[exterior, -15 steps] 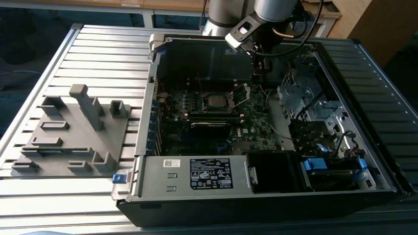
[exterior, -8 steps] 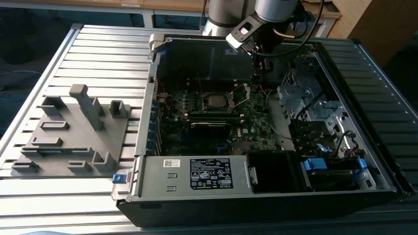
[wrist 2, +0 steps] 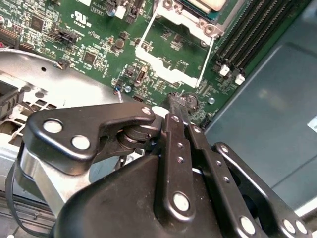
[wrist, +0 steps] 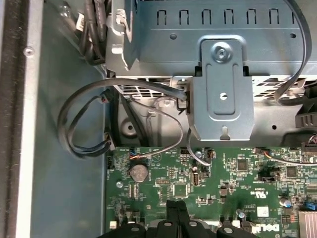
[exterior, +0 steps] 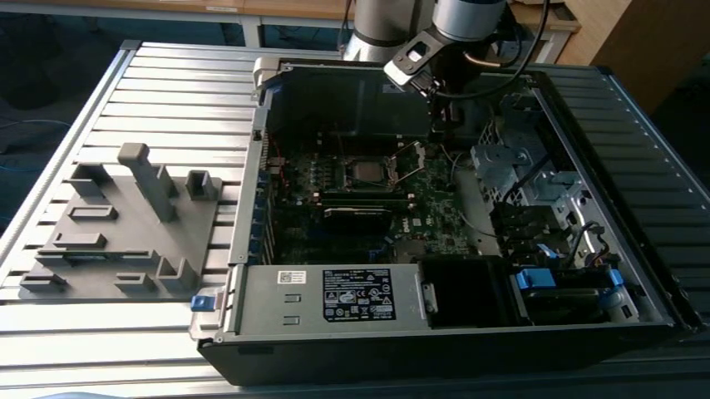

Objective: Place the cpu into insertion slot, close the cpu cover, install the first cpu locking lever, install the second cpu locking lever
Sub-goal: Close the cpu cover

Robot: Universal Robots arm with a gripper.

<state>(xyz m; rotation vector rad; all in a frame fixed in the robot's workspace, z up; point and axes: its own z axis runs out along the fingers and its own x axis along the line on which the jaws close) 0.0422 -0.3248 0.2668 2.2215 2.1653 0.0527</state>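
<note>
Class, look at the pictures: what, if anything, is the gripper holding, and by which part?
Nothing: the gripper sits at the outer edge of the opened cpu cover, but it is shut on nothing.

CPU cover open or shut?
Open. In the second wrist view the cover is flipped back off the socket, with green board showing through its opening.

High, angled exterior view from some way off, looking down into the open computer case (exterior: 444, 353) on a slatted table (exterior: 166, 91). Both wrist views sit close over the green motherboard (wrist 2: 99, 44), behind the gripper (wrist 2: 179, 101): the second faces the cpu cover (wrist 2: 184, 19), the first a metal bracket (wrist: 223, 94). All three share the board
</note>
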